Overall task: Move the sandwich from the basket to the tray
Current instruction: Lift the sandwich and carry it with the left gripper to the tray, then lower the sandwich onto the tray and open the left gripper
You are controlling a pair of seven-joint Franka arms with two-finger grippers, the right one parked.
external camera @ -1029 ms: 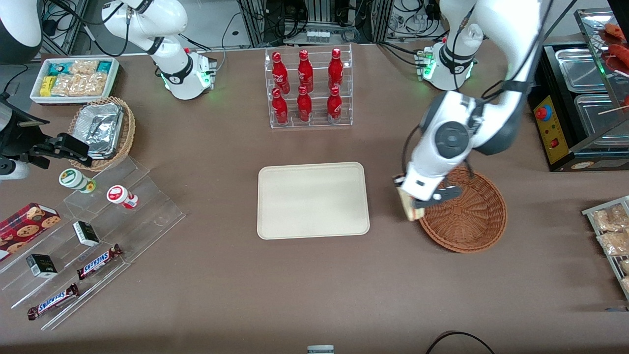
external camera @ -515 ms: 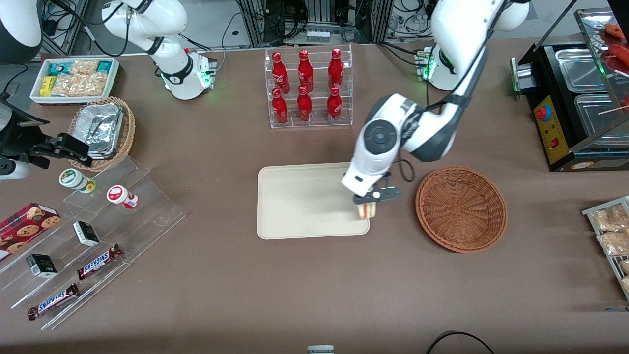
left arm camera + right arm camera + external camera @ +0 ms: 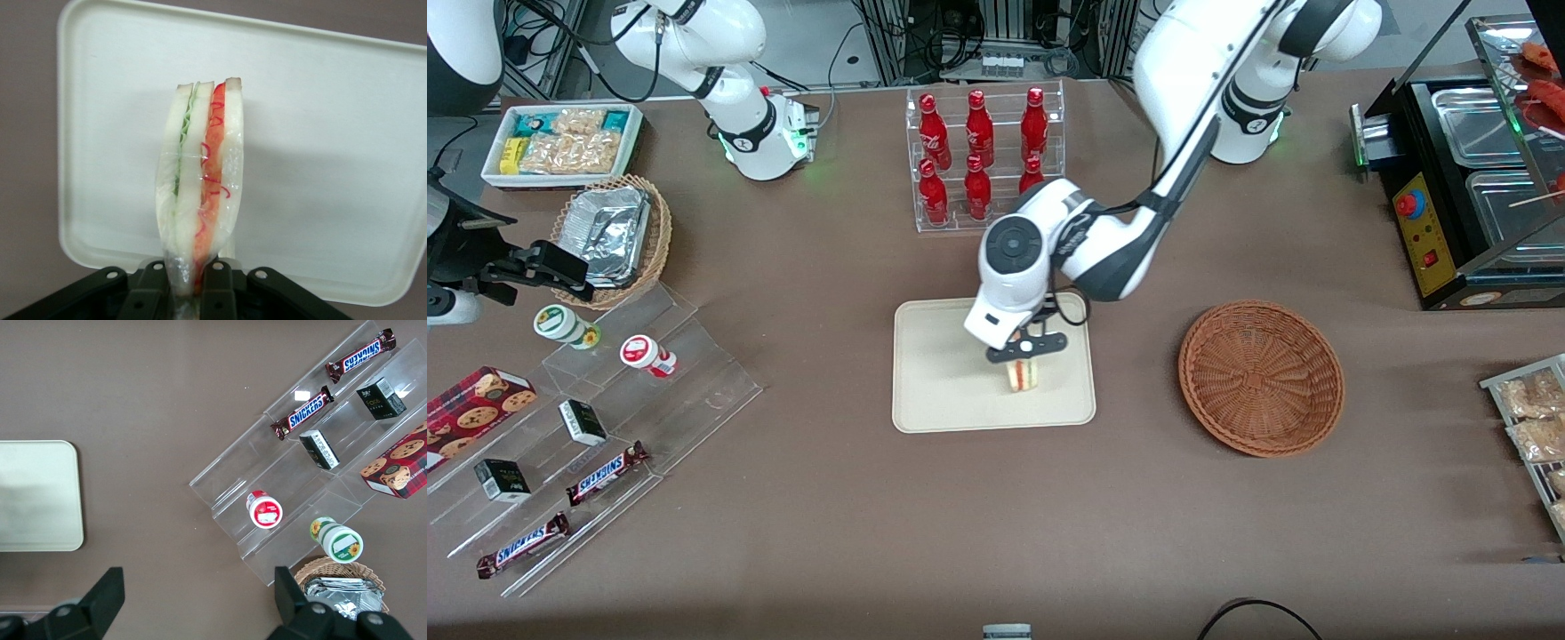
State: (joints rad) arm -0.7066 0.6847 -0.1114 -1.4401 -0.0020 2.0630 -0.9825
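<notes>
My left gripper (image 3: 1024,354) hangs over the cream tray (image 3: 943,391), in the half nearer the basket, shut on the sandwich (image 3: 1023,374). In the left wrist view the wrapped sandwich (image 3: 200,180) stands on edge with its green and red filling showing, pinched at its end between the black fingers (image 3: 151,293), with the tray (image 3: 333,173) under it. The reddish-brown woven basket (image 3: 1261,377) sits on the table beside the tray, toward the working arm's end, with nothing in it.
A clear rack of red bottles (image 3: 983,160) stands farther from the front camera than the tray. Toward the parked arm's end are a clear stepped stand (image 3: 605,427) with snacks, a tan basket of foil containers (image 3: 614,236) and a white snack box (image 3: 560,142). A black appliance (image 3: 1467,187) stands near the working arm.
The left arm has carried the sandwich from over the basket's rim across to the tray, now well inside the tray's edge. The basket stays where it was, empty.
</notes>
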